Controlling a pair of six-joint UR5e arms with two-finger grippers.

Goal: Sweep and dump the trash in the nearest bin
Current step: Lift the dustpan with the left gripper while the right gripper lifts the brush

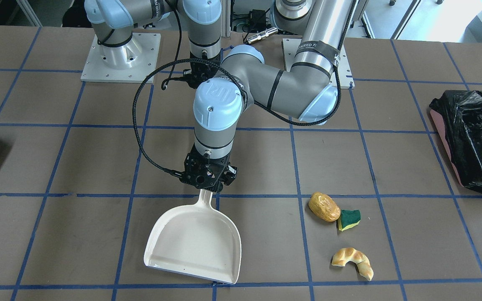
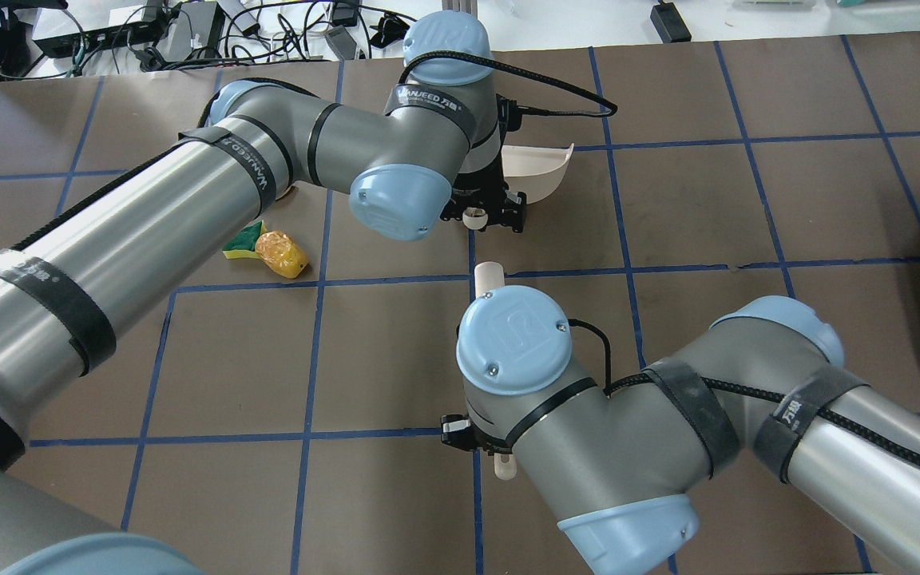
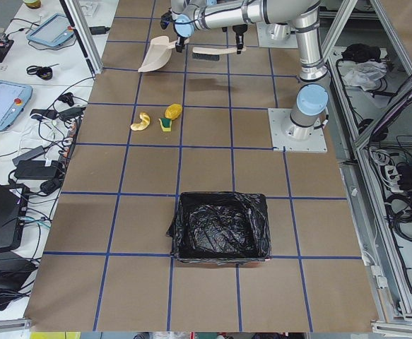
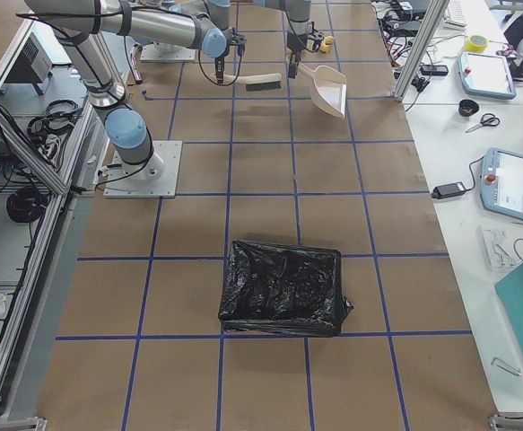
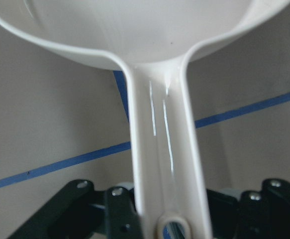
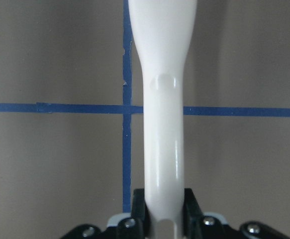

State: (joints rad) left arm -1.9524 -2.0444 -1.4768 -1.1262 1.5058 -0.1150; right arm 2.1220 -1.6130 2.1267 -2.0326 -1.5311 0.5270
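Note:
My left gripper [image 1: 207, 177] is shut on the handle of the cream-white dustpan [image 1: 195, 242], which tilts with its mouth toward the table's front; it also shows in the left wrist view [image 5: 159, 164]. My right gripper [image 2: 480, 435] is shut on a brush's white handle [image 6: 164, 124], behind the dustpan. The trash lies to the robot's left of the pan: a golden potato-like lump [image 1: 324, 207], a green-and-yellow sponge [image 1: 349, 219] touching it, and a tan croissant [image 1: 353, 261] nearer the front. The black-bagged bin [image 1: 475, 142] stands further left, also in the exterior left view [image 3: 220, 227].
A second black-bagged bin [image 4: 283, 287] stands at the table's end on the robot's right. The arms' base plates [image 1: 119, 58] are at the back. In the overhead view the left arm [image 2: 148, 231] hides the croissant. Blue tape lines grid the brown table [image 1: 57, 167].

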